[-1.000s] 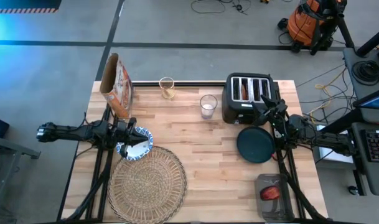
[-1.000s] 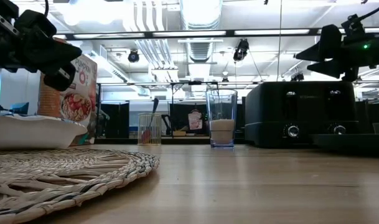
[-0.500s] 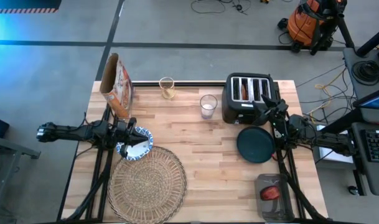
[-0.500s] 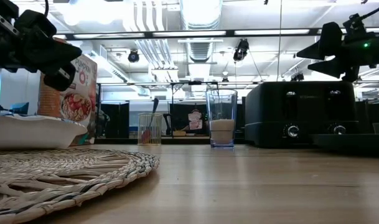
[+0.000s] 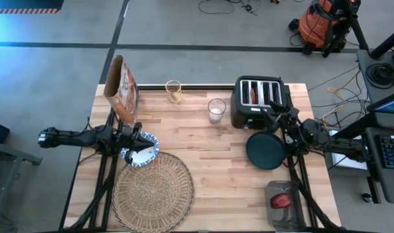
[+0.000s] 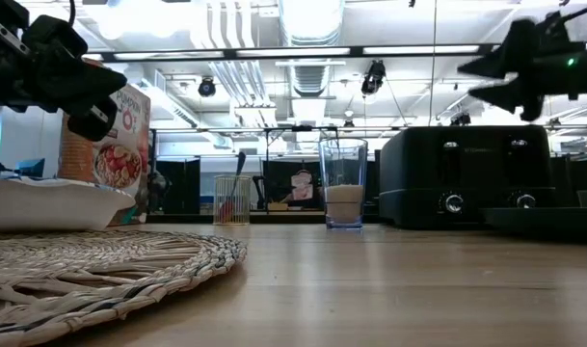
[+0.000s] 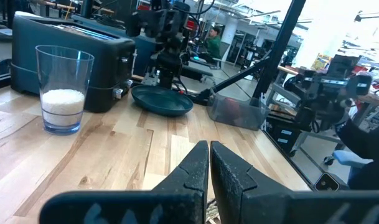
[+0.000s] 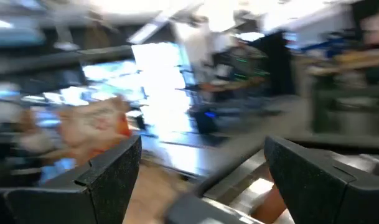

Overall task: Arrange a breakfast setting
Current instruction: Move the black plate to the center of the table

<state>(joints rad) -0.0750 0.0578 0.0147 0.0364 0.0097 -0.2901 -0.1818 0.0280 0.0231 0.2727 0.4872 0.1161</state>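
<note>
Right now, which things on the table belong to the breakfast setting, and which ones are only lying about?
For the setting:
woven placemat
patterned bowl, its edge on the placemat
dark plate
clear glass, something white inside

Only lying about:
black toaster
cereal box
second small glass
clear container holding something red

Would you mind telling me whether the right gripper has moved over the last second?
Yes. The right gripper has risen in the low view, away from the black four-slot toaster beneath it; the high view shows it in almost the same place.
</note>
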